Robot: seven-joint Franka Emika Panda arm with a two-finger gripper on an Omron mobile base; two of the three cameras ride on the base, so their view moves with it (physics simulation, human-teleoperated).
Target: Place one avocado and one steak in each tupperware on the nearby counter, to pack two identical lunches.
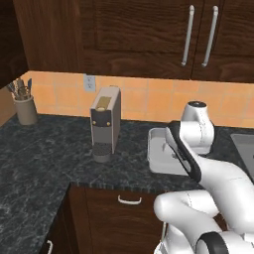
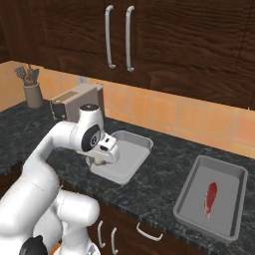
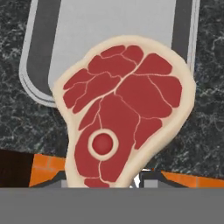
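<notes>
My gripper (image 2: 101, 160) is shut on a steak (image 3: 127, 105), a red slab with a pale fat rim and a round bone. It hangs just above the near end of one light-grey tupperware (image 3: 113, 26) on the speckled counter (image 2: 164, 184). The base views show this tupperware (image 2: 130, 149) (image 1: 159, 149) partly behind my arm. A second tupperware (image 2: 231, 199) lies further right with another steak (image 2: 211, 198) inside. The avocado is out of view.
A tall grey coffee machine (image 1: 105, 124) stands on the counter left of the near tray. A cup of utensils (image 1: 25, 106) sits in the far left corner. Dark wall cabinets with silver handles (image 2: 118, 37) hang overhead. The counter's front edge (image 1: 124, 187) runs close below the tray.
</notes>
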